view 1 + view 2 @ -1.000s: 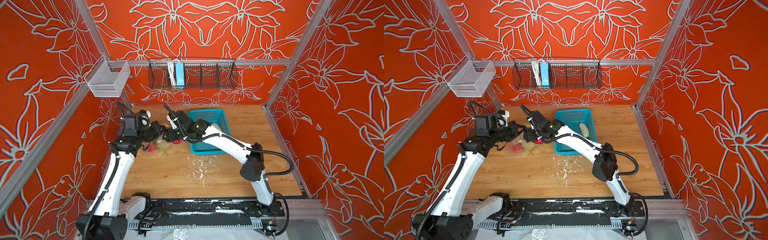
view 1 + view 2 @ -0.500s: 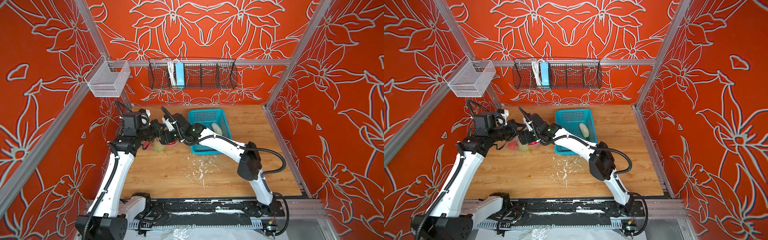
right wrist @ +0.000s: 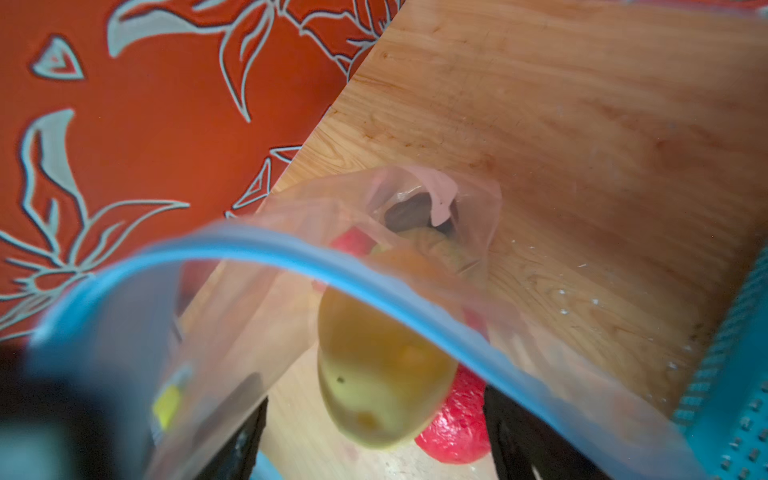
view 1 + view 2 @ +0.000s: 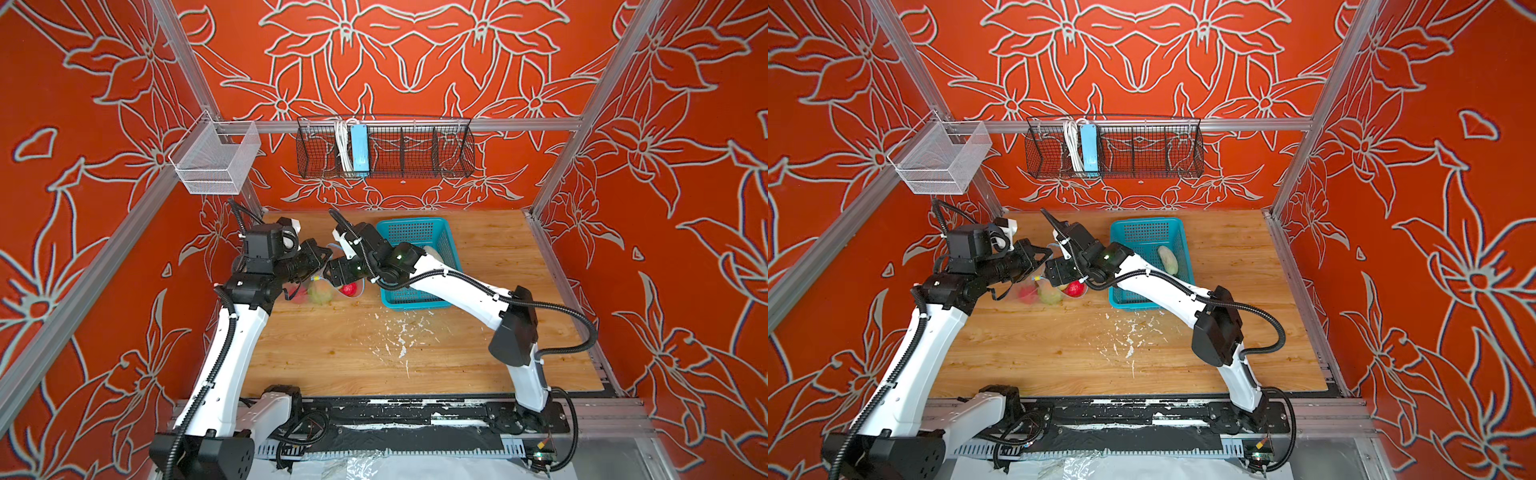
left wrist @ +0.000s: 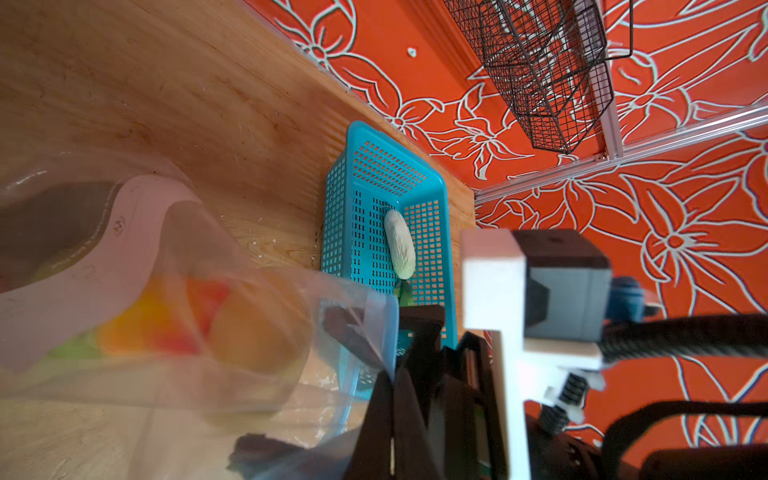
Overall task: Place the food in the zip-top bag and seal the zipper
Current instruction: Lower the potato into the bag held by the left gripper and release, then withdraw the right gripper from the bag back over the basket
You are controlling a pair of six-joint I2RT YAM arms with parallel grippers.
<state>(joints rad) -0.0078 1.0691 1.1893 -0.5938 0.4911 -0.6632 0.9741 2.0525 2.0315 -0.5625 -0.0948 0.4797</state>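
The clear zip-top bag point(image 4: 320, 286) point(image 4: 1046, 291) lies at the table's left with red and green food inside. My left gripper point(image 5: 392, 374) point(image 4: 326, 258) is shut on the bag's rim and holds the mouth up. The blue zipper point(image 3: 291, 253) arches across the right wrist view, its yellow slider tab point(image 3: 166, 403) blurred to one side. My right gripper point(image 3: 374, 440) point(image 4: 1059, 274) stands open at the mouth. A yellow potato point(image 3: 374, 374) sits loose between its fingers point(image 3: 511, 428), with a red piece point(image 3: 457, 424) beside it. The white cucumber point(image 5: 400, 245) point(image 4: 1168, 259) lies in the teal basket point(image 4: 1146, 232).
The teal basket point(image 4: 415, 232) stands right of the bag, under my right forearm. A black wire rack point(image 4: 415, 149) with a blue power strip point(image 4: 359, 149) hangs on the back wall. A white mesh bin point(image 4: 216, 160) hangs at the left. White flecks point(image 4: 399, 332) dot the wood.
My right gripper has shifted a little to the right. The left arm still holds the bag's rim in the same place.
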